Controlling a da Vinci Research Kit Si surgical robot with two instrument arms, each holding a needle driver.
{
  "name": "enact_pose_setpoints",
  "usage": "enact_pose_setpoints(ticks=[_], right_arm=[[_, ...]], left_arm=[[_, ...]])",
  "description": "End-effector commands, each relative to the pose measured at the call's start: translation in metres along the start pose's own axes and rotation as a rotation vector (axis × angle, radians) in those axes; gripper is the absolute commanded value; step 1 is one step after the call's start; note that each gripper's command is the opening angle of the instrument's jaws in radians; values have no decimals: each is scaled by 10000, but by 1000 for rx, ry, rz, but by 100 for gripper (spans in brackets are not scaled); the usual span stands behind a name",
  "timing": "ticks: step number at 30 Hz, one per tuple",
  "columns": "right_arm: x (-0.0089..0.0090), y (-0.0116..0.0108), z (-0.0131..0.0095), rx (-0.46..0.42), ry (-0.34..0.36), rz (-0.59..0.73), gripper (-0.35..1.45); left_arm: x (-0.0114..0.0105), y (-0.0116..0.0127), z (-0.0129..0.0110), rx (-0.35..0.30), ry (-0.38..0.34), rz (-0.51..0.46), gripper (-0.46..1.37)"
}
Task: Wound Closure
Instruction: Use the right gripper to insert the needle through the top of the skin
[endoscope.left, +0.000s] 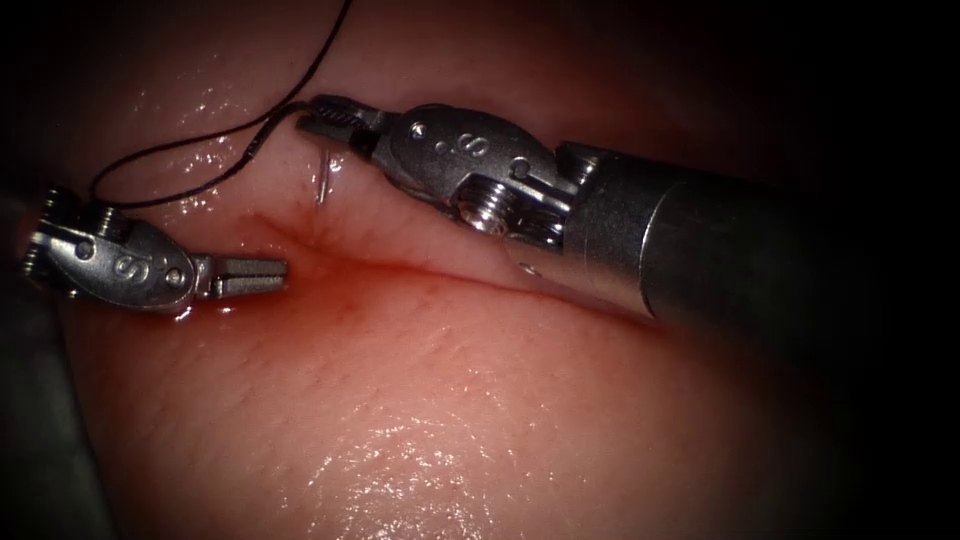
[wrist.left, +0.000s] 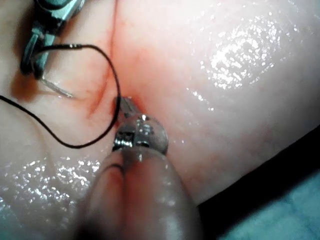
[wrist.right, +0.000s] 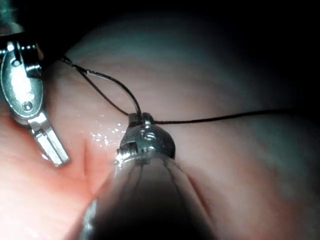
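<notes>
My right tool comes in from the right, its jaws shut on the curved needle. A short silver length of the needle runs from the jaws down to the tissue just above the left end of the cut. I cannot tell whether its tip is in the tissue. Black thread leaves the jaws, loops out to the left and also runs up out of view. My left tool lies low at the cut's left end, jaws shut on nothing. The left wrist view has the right tool, needle and thread loop.
Red fluid pools around the cut's left end, beside the left tool's jaws. The tissue is wet and shiny below the cut. In the right wrist view thread crosses at the right tool's jaws, with the left tool nearby.
</notes>
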Motion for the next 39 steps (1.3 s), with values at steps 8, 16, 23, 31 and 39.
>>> enact_pose_setpoints(ticks=[8,16,23,31,39], right_arm=[[6,7,6,-6,37,216,-35],[4,7,6,86,89,436,-35],[-7,0,15,215,132,733,-35],[16,8,5,186,169,737,-35],[43,23,-10,133,187,702,-35]], left_arm=[[-1,0,0,-7,0,2,-35],[-2,0,1,-7,1,3,-35],[-2,0,1,-7,1,3,-35],[-2,0,1,-7,1,3,-35],[-2,0,1,-6,1,3,-35]])
